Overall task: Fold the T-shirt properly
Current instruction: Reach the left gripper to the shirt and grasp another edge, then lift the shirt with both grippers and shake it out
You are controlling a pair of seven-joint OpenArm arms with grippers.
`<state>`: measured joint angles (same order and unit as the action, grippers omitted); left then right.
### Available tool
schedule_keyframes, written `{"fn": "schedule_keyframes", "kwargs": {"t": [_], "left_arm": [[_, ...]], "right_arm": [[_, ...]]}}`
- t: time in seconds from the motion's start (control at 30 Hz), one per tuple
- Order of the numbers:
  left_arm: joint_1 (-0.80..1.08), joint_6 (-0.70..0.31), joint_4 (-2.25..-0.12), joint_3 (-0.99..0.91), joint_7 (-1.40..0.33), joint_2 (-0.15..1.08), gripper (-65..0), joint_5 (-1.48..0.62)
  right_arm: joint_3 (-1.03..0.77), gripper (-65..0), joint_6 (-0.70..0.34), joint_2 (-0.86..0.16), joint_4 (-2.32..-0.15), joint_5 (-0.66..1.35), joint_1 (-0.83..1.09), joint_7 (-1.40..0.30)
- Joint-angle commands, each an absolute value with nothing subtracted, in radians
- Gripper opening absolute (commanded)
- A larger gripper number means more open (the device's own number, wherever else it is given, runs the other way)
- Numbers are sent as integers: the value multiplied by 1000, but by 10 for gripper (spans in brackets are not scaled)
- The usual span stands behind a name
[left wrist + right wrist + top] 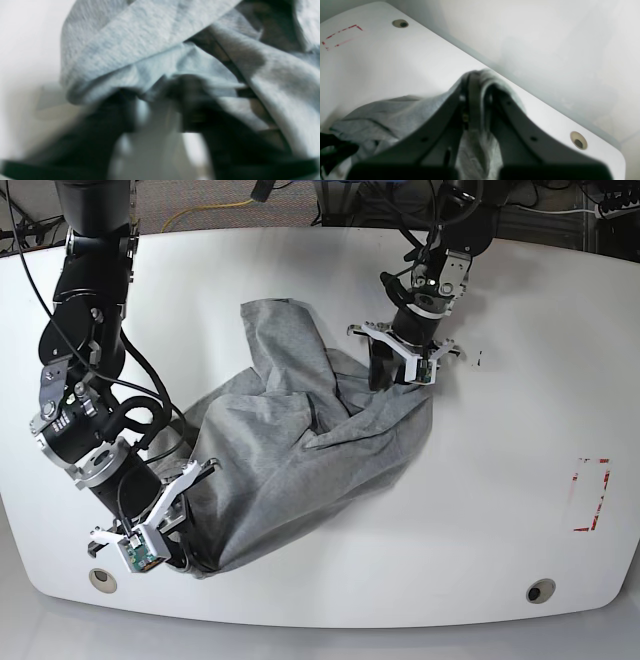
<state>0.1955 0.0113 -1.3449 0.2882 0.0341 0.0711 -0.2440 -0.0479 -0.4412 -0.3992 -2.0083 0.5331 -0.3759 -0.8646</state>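
The heather-grey T-shirt [300,440] lies crumpled in a loose heap on the white table [500,410], with no lettering showing. My left gripper [392,375] stands at the heap's far right edge. In the blurred left wrist view its fingers [120,110] are at a bunched fold of the shirt [150,50], and the left gripper [152,95] is partly open, closing on it. My right gripper [185,558] is at the heap's near left corner. In the right wrist view the right gripper [476,85] is shut on a ridge of the shirt [395,115] close to the table's front edge.
A red dashed rectangle [590,495] is marked on the table at the right and also shows in the right wrist view [341,36]. Round holes sit near the front corners [540,590] [101,579]. Cables lie beyond the table's back edge [210,210].
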Motion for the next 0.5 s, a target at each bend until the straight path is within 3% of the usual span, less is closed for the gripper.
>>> {"fn": "schedule_keyframes", "kwargs": {"t": [0.0,0.03,0.07,0.33,0.47], "left_arm": [[182,16,-1316,289,-13,73,-590,-249],[180,16,-1300,291,-13,73,-644,-249],[180,16,-1293,291,-13,73,-650,-249],[197,15,-1353,154,-15,74,-650,-251],[228,13,-1465,58,-88,133,-650,-249]], "right_arm": [[-54,-650,-437,-410,-2023,544,-389,-828],[-54,-650,-437,-410,-2023,544,-387,-828],[-54,-650,-437,-410,-2023,544,-384,-828],[-74,-650,-433,-410,-1975,544,-390,-828],[-134,-650,-435,-410,-1957,544,-407,-828]]}}
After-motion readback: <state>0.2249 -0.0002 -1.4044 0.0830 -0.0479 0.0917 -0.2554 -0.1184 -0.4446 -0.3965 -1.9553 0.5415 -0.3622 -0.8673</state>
